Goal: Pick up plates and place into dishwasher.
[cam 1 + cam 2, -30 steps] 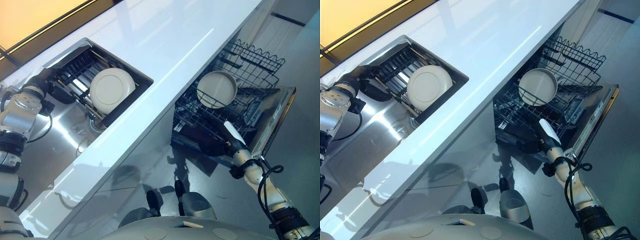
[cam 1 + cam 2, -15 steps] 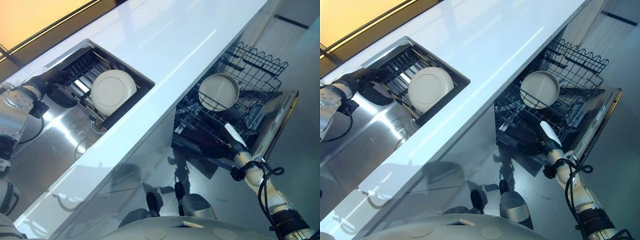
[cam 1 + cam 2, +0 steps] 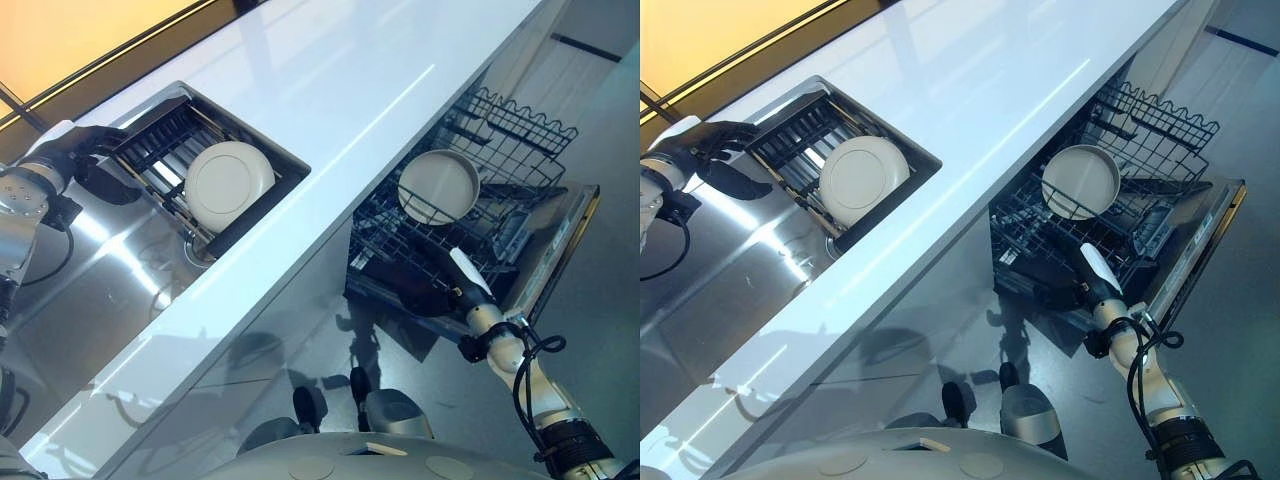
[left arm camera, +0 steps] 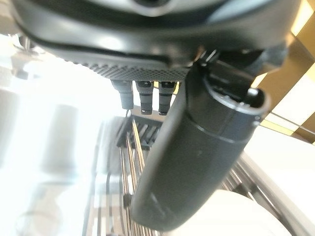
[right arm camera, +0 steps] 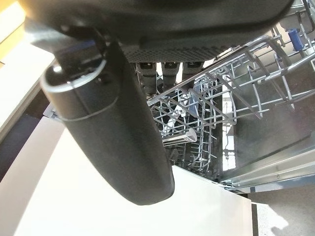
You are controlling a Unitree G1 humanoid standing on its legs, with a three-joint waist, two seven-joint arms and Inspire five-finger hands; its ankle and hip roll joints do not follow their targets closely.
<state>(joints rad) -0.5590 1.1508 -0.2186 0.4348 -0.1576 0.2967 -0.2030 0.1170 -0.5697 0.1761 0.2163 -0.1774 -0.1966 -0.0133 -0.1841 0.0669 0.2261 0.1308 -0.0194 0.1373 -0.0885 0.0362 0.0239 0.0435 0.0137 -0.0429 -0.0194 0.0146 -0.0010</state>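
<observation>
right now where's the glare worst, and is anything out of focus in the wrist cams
Left eye view: bright streak along the white counter, and shine on the steel sink. Left wrist view: washed-out white behind the left hand, drying rack soft. Right wrist view: the dishwasher rack is sharp.

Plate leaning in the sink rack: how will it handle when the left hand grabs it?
The plate looks rigid and glazed, so probably slick and breakable. It leans on the rack, so a nudge may tip it. The left hand is open beside the rack, not touching it.
</observation>
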